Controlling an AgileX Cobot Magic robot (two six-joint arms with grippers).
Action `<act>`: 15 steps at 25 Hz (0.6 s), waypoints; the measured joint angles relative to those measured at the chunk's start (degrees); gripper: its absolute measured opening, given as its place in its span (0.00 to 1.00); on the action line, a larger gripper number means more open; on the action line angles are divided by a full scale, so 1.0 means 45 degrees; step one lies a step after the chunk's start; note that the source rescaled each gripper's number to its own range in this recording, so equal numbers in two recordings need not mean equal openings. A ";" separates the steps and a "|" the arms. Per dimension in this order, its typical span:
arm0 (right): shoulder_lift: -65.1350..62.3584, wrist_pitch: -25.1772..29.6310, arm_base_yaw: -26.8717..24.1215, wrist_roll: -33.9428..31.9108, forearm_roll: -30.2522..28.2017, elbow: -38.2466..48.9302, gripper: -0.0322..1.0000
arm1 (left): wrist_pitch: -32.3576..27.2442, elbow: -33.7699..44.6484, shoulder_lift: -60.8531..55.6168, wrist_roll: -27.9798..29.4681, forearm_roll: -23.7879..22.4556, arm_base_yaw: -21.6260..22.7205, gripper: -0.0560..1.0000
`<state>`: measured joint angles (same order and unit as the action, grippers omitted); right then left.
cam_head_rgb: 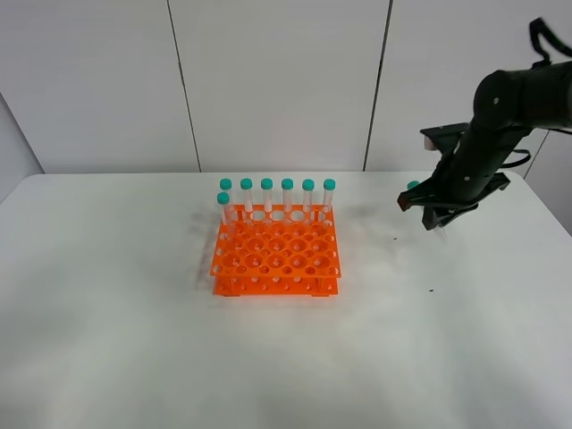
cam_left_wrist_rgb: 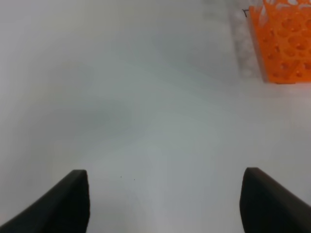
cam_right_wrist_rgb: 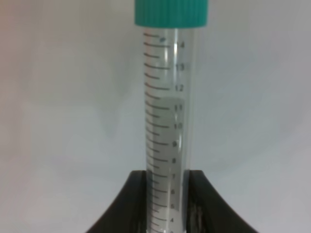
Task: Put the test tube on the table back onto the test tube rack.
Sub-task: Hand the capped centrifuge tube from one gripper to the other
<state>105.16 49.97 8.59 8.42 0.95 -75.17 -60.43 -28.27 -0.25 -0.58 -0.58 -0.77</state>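
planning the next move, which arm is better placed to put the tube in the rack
Right. The right gripper is shut on the test tube, held to the right of the test tube rack in the high view. The left gripper is open, holding nothing.

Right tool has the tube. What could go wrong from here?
The right tool pinches the test tube low, with the capped end sticking far out; it may pivot or slip. At the test tube rack, the tool could knock the capped tubes standing along its back row.
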 joint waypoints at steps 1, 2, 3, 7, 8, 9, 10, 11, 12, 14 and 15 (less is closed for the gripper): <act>-0.0622 0.0000 0.0000 -0.0028 0.0000 0.0500 0.04 | 0.0000 0.0000 0.0000 0.0000 0.0000 0.0000 0.94; -0.1218 0.0040 0.0046 -0.0102 0.0000 0.1052 0.04 | 0.0000 0.0000 0.0000 0.0000 0.0000 0.0000 0.94; -0.1708 0.0114 0.0087 -0.0171 0.0000 0.1643 0.04 | 0.0000 0.0000 0.0000 0.0000 0.0000 0.0000 0.94; -0.3900 0.0242 0.0142 -0.0362 0.0303 0.3996 0.04 | 0.0000 0.0000 0.0000 0.0000 0.0000 0.0000 0.94; -0.4480 0.0242 0.0142 -0.0389 0.0342 0.4576 0.04 | 0.0000 0.0000 0.0000 0.0000 0.0000 0.0000 0.94; -0.5071 0.0205 0.0142 -0.0389 0.0348 0.5061 0.04 | 0.0000 0.0000 0.0000 0.0000 0.0000 0.0000 0.94; -0.5514 0.0150 0.0142 -0.0389 0.0348 0.5420 0.04 | 0.0000 0.0000 0.0000 0.0000 0.0000 0.0000 0.94; -0.5972 0.0061 0.0142 -0.0307 0.0348 0.5595 0.04 | 0.0000 0.0000 0.0000 0.0000 0.0000 0.0000 0.94; -0.6320 -0.0076 0.0142 -0.0169 0.0348 0.5675 0.04 | 0.0000 0.0000 0.0000 0.0000 0.0000 0.0000 0.94; -0.6667 -0.0624 0.0142 0.0339 0.0545 0.5631 0.04 | 0.0000 0.0000 0.0000 0.0000 0.0000 0.0000 0.94; -0.6706 -0.0804 0.0142 0.0787 0.0823 0.5562 0.04 | 0.0000 0.0000 0.0000 0.0000 0.0000 0.0000 0.94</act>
<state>74.98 46.36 9.23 11.96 4.65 -50.14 -60.43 -28.27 -0.25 -0.58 -0.58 -0.77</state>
